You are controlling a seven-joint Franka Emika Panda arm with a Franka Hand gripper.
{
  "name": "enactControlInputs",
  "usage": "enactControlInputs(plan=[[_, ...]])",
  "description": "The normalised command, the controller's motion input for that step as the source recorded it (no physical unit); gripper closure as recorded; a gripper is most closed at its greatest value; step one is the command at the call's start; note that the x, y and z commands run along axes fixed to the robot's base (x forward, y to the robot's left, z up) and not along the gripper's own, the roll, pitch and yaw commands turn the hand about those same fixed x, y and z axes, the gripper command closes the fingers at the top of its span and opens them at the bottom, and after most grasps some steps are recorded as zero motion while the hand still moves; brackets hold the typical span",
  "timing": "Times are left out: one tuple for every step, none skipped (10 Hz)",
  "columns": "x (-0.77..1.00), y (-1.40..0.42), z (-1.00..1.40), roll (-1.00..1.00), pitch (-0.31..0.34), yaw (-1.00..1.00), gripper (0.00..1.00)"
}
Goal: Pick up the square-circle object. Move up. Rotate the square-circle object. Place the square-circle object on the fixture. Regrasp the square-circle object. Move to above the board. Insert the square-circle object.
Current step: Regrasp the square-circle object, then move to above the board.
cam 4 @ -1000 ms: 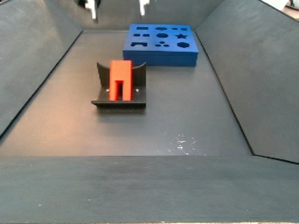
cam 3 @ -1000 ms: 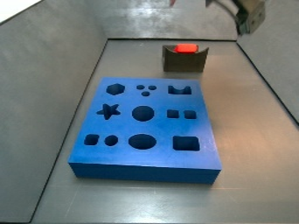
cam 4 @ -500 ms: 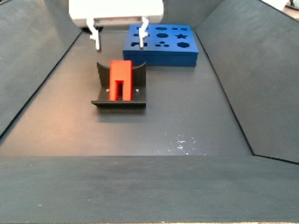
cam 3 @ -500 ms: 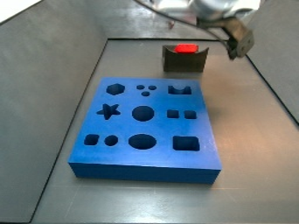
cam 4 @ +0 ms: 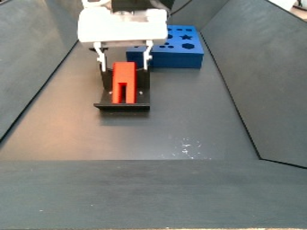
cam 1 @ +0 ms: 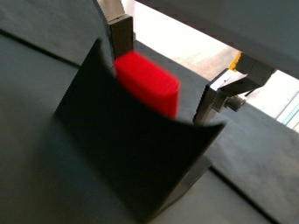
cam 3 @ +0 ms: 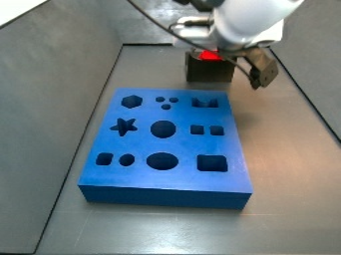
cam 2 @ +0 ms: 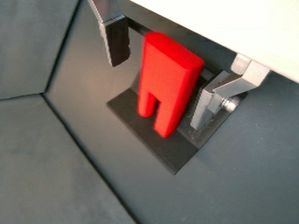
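Square-circle object [cam 2: 167,80]: bright red, plain. Fixture [cam 1: 128,144]: dark, near black. Board [cam 3: 168,143]: solid blue, holes darker blue. Gripper [cam 4: 124,61] over fixture: white body, silver fingers [cam 2: 212,99], dark pads. Floor [cam 4: 156,135]: dull grey, brownish sheen in side view.

So the blue board [cam 3: 170,142] takes up the middle of the floor, a big flat slab with a star, a hexagon, circles and squarish holes cut in it. Just past its far edge sits the dark fixture [cam 3: 209,69], with a bit of the red square-circle object [cam 3: 208,56] showing on top. The gripper [cam 3: 213,48] is right down over that spot, its white body covering just part of the fixture. One dark finger [cam 3: 257,71] hangs on the right side. The jaws aren't touching the red piece.
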Motion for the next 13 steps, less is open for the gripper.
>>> enactControlInputs(plan=[[0.08,0.0,-0.34,0.05,0.04,0.0,0.0],[0.06,0.0,-0.23,0.05,0.049,0.02,0.0],[0.0,0.0,0.0,0.0,0.0,0.0,1.0],[-0.02,0.02,1.0,0.2,0.229,-0.29,1.0],[-0.02,0.02,1.0,0.19,0.227,-0.29,1.0],[-0.03,0.02,1.0,0.13,0.233,-0.18,1.0],[-0.03,0.02,1.0,0.08,0.247,-0.1,1.0],[-0.03,0.02,1.0,0.01,0.268,0.0,1.0],[-0.03,0.02,1.0,-0.01,0.272,0.03,1.0],[-0.03,0.02,1.0,-0.03,0.246,0.11,1.0],[-0.03,0.01,1.0,-0.04,0.215,0.15,1.0],[-0.02,0.01,1.0,-0.05,0.168,0.19,1.0],[-0.02,0.01,1.0,-0.05,0.147,0.2,1.0]])
